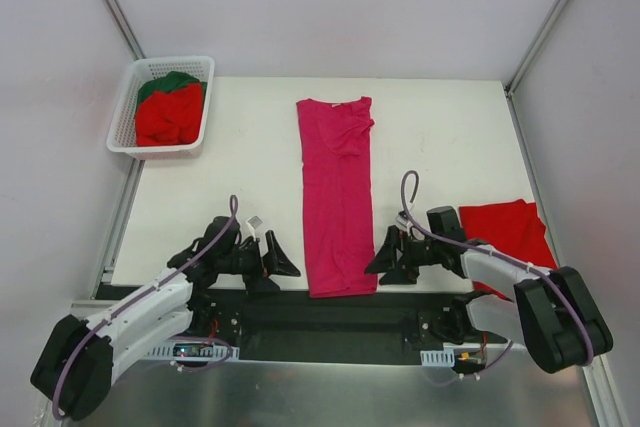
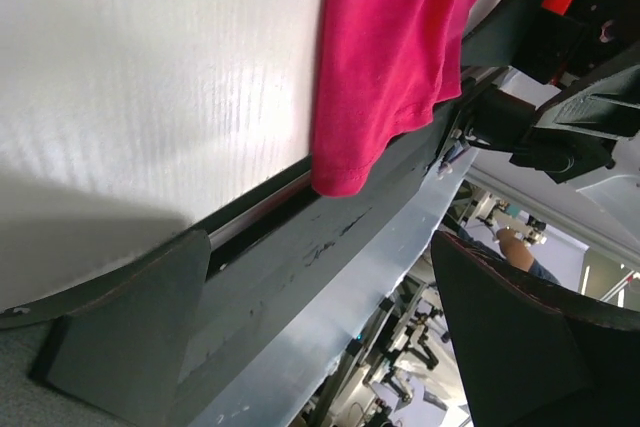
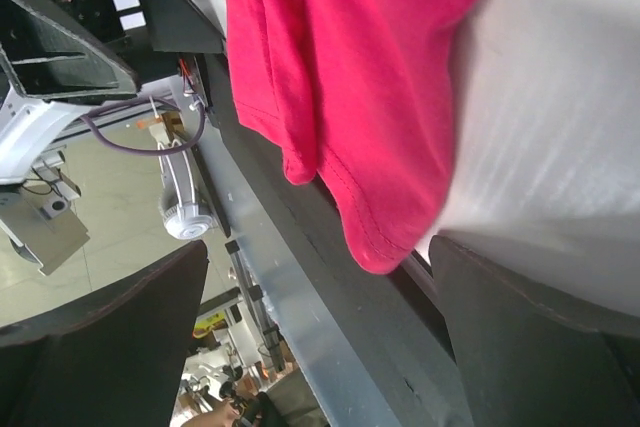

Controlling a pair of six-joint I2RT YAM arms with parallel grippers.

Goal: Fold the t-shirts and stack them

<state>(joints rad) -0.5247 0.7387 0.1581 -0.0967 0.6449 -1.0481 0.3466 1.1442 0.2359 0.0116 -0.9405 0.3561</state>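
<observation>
A magenta-pink t-shirt (image 1: 337, 197) lies folded into a long narrow strip down the middle of the table, its hem drooping over the near edge. My left gripper (image 1: 283, 259) is open just left of the hem's near corner, and nothing sits between its fingers. In the left wrist view that shirt (image 2: 400, 47) hangs ahead of the open left gripper (image 2: 330, 337). My right gripper (image 1: 385, 255) is open just right of the opposite corner. The right wrist view shows the shirt's hem (image 3: 380, 237) above the open right gripper (image 3: 320, 337). A folded bright red t-shirt (image 1: 510, 232) lies at the right.
A white lattice basket (image 1: 122, 107) stands at the far left corner, holding crumpled red cloth (image 1: 168, 117) and dark green cloth (image 1: 165, 84). A dark rail and metal ledge (image 2: 300, 287) run along the table's near edge under both grippers.
</observation>
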